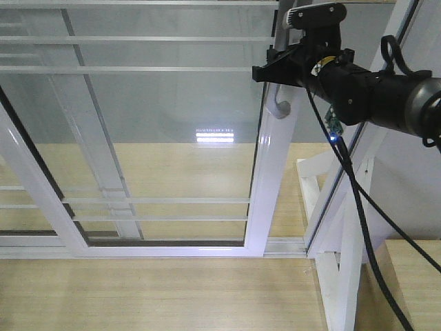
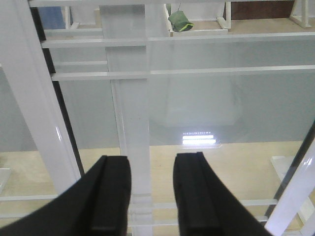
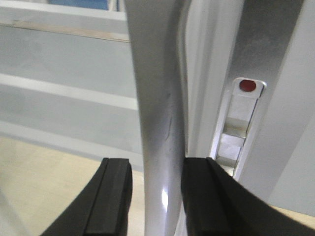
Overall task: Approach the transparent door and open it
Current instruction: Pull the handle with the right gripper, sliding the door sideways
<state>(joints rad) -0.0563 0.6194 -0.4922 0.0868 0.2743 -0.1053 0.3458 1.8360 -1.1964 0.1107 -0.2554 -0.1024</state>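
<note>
The transparent door is filling the left and centre of the front view, with its handle stile standing right of centre and its lower rail sitting in the floor track. The right gripper is straddling the curved grey handle, which is showing at the upper right of the front view. In the right wrist view, the right-of-frame finger is touching the handle, while the left-of-frame finger is showing a thin gap. The jaws are therefore standing apart around the bar and not clamping it. The left gripper is hanging with its jaws apart and nothing between them, facing the glass. Judged from its build, the panel is behaving as a stiff, fairly heavy sliding body. The glass is smooth and fragile, so the handle is the only sensible hold (the thin horizontal bars are looking too slight to load). The metal handle is glossy and probably slippery, so a sideways push from one finger pad is likely serving better than friction. Room for travel is lying toward the left of the front view, where the stile of a second glass panel is showing through the door. On the right, a white stand and the outer frame are crowding the arm.
</note>
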